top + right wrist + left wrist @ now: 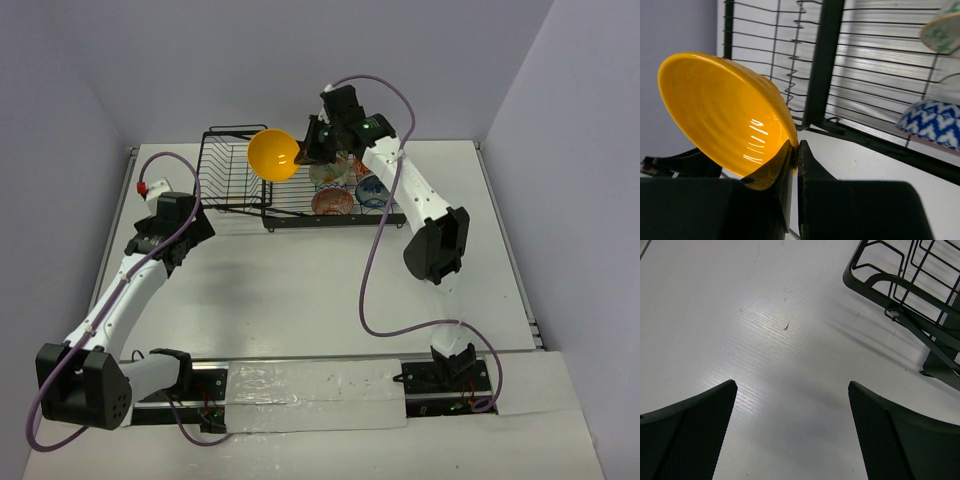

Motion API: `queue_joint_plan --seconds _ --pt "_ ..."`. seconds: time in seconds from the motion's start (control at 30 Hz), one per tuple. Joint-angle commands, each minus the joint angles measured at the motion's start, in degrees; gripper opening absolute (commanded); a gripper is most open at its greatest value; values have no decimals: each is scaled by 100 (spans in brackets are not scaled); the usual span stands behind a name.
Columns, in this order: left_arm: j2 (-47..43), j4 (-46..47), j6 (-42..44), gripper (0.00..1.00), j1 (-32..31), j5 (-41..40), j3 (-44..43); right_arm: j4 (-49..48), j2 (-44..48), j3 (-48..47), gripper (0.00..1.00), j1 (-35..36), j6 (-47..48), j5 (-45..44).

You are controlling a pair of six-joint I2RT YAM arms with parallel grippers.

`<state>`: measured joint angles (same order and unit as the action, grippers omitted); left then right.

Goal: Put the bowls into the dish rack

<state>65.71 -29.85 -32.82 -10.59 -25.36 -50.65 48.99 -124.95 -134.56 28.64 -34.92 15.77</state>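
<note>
My right gripper (305,153) is shut on the rim of the plain orange-yellow bowl (272,154) and holds it tilted in the air over the black wire dish rack (232,172). In the right wrist view the bowl (725,115) sits pinched in my gripper (796,152), with the rack (830,65) behind it. An orange-red floral bowl (332,202), a blue patterned bowl (371,190) and a white leaf bowl (330,173) stand in the rack's right part. My left gripper (160,245) is open and empty over bare table, left of the rack (910,295).
The blue patterned bowl (932,124) and the white leaf bowl (942,32) show at the right of the right wrist view. The white table (300,290) is walled on three sides. Purple cables loop over both arms.
</note>
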Motion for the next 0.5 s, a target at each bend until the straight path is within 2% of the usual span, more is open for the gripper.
queue_joint_plan --seconds 0.0,0.47 --pt "99 23 -93 98 13 -21 -102 -672 -82 -114 0 124 -50 646" --pt "135 40 -76 93 -22 93 -85 -1664 -592 106 0 669 -199 1270"
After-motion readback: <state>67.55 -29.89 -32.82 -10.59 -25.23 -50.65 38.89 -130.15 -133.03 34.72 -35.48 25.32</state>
